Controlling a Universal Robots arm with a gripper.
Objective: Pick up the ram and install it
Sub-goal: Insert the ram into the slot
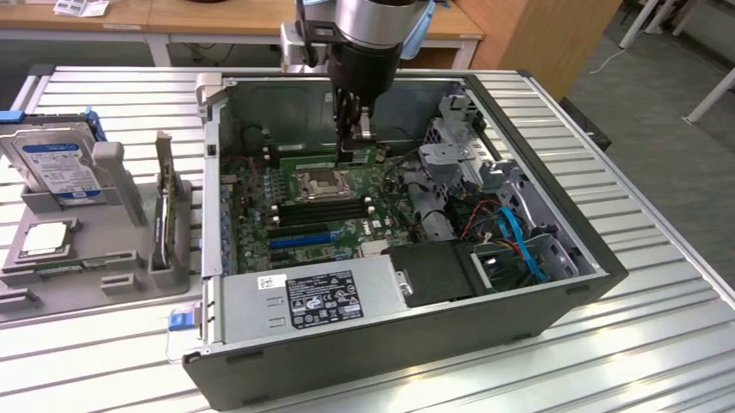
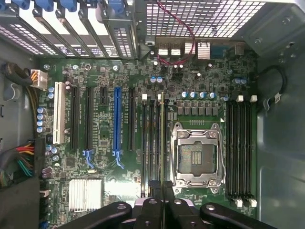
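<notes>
Arm is down inside the open PC case (image 1: pixel 402 353), which lies on its side on the slatted metal surface (image 1: pixel 655 344)

Gripper (image 2: pixel 162 187) hangs over the motherboard (image 1: pixel 367 225), next to the CPU socket (image 2: pixel 197 155)

Fingers (image 2: pixel 154 191) are closed on the ram (image 2: pixel 163 138), pinching it by its thin top edge. In the wrist view the stick shows edge-on as a narrow line running away from the fingertips

The ram lines up with the black memory slot nearest the socket, in the bank between the socket and the blue expansion slot (image 2: pixel 117 119). In the exterior view it is a green strip (image 1: pixel 308 158) at the gripper (image 1: pixel 348 153), just behind the socket (image 1: pixel 322 183)

Can't tell if it is seated in the slot or just above it, and the latch state isn't readable

The second bank of black memory slots (image 2: pixel 240 148) is on the other side of the socket

Power supply (image 1: pixel 310 297) sits at the near end of the case

On the exterior view's left, outside the case, a grey parts tray (image 1: pixel 34 303) holds a hard drive (image 1: pixel 55 163) standing on edge
</notes>
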